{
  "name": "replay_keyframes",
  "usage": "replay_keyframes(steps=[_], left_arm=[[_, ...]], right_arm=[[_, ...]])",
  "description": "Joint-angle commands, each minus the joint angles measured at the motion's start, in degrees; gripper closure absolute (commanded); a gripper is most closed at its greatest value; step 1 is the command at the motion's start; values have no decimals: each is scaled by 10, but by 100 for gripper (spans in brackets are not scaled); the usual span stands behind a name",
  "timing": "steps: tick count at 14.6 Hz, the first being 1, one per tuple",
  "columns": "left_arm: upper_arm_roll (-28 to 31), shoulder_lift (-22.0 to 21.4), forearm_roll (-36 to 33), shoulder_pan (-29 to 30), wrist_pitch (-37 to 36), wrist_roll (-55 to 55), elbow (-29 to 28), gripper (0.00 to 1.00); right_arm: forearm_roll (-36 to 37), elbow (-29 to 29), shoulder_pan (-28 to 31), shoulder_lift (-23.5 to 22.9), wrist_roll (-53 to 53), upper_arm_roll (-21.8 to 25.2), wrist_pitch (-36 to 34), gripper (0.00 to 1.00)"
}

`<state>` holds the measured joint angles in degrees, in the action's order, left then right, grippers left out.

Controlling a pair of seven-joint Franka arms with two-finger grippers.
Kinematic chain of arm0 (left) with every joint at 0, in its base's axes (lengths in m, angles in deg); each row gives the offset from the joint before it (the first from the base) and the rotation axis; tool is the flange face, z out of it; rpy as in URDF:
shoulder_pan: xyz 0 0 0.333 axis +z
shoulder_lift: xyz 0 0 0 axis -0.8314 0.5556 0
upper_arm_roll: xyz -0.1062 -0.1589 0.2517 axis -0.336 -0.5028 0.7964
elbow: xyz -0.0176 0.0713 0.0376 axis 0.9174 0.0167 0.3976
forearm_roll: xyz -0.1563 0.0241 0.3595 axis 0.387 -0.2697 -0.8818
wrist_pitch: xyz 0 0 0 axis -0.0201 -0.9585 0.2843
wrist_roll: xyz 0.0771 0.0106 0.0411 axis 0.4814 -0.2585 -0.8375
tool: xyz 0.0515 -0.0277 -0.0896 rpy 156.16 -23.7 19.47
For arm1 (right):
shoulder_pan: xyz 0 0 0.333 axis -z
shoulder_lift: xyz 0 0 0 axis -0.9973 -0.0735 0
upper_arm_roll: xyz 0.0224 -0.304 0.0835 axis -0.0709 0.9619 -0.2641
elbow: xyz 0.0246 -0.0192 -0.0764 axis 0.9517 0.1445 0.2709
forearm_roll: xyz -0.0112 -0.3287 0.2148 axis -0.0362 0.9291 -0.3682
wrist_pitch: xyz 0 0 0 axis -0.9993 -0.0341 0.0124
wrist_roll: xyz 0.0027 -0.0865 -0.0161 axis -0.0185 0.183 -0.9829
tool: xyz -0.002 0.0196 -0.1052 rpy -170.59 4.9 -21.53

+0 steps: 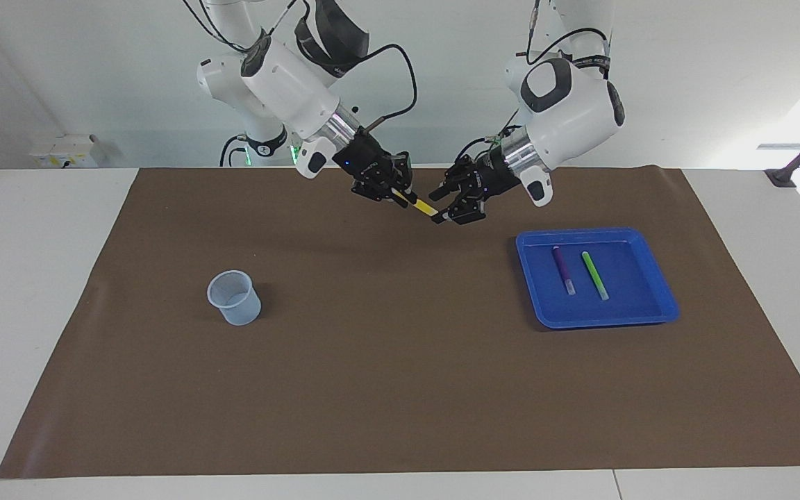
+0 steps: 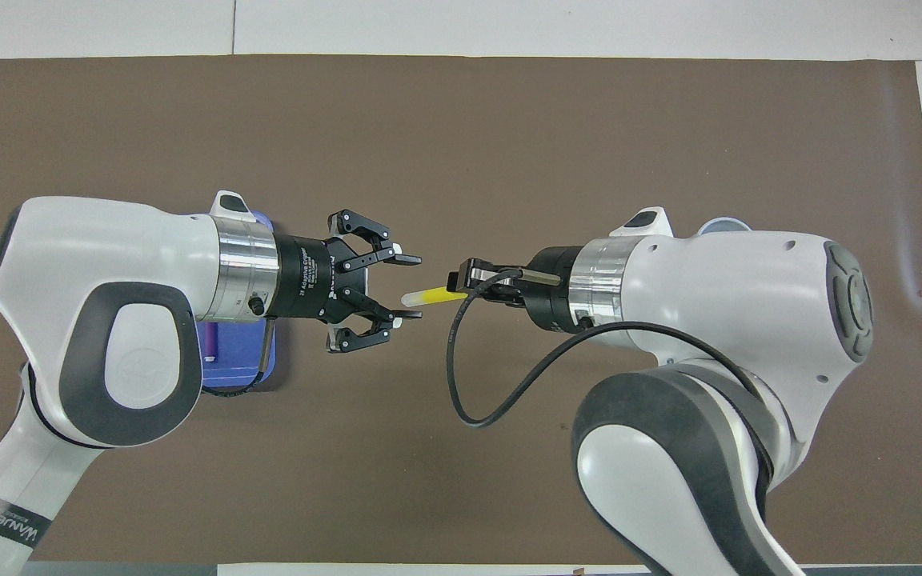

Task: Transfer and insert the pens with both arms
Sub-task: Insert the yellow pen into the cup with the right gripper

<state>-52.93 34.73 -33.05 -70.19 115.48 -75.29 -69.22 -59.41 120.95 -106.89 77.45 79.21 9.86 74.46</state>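
Above the brown mat (image 1: 400, 389), the two arms meet in mid-air for a hand-over. The right gripper (image 1: 400, 196) is clamped shut on one end of the yellow pen (image 1: 424, 207), which juts out slantwise toward the left gripper (image 1: 442, 206). That one has its fingers spread apart around the pen's pale cap end without pinching it.

The tray (image 1: 657, 305) sits toward the left arm's end of the table with the purple pen (image 1: 563, 269) and green pen (image 1: 594, 275) lying side by side in it. The cup (image 1: 235, 298) stands upright toward the right arm's end, well apart from the tray.

To do this step well, the left gripper should likely draw straight back clear of the cap before the right arm swings, so the pen is not knocked askew. The pen then needs tipping near upright over the cup.
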Motion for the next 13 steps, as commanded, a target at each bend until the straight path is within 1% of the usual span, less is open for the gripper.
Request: replay_keyframes(steps=[1, 2, 3, 4, 5, 7, 8, 9, 11, 12, 13], left_arm=[[4, -10, -60, 23, -16, 6, 1, 0], [6, -10, -88, 32, -38, 7, 2, 0], [5, -11, -119, 51, -64, 12, 4, 0], [5, -12, -144, 71, -90, 38, 4, 0], [6, -13, -159, 86, -114, 86, 4, 0], [7, -14, -190, 128, -157, 194, 6, 0], [6, -16, -220, 146, -171, 238, 6, 0], [6, -17, -246, 166, -179, 289, 5, 0], [6, -17, -293, 195, -180, 412, 4, 0], [6, -16, -323, 205, -175, 477, 1, 0], [6, -12, -348, 216, -165, 540, -2, 0]], right_arm=[[51, 14, 77, 12, -110, -2, -56, 100], [72, 8, 108, 10, -149, -2, -83, 100], [112, 6, 132, 8, -178, -1, -91, 100], [183, 6, 155, 7, -193, -2, -89, 100], [258, 2, 162, 1, -194, -4, -87, 100], [382, -23, 166, -21, -193, -3, -92, 100], [423, -46, 178, -44, -192, -1, -96, 100], [441, -74, 197, -66, -192, -1, -100, 100], [490, -134, 206, -89, -193, -1, -127, 100], [527, -143, 206, -99, -192, -1, -128, 100], [543, -140, 207, -112, -190, -2, -120, 100]])
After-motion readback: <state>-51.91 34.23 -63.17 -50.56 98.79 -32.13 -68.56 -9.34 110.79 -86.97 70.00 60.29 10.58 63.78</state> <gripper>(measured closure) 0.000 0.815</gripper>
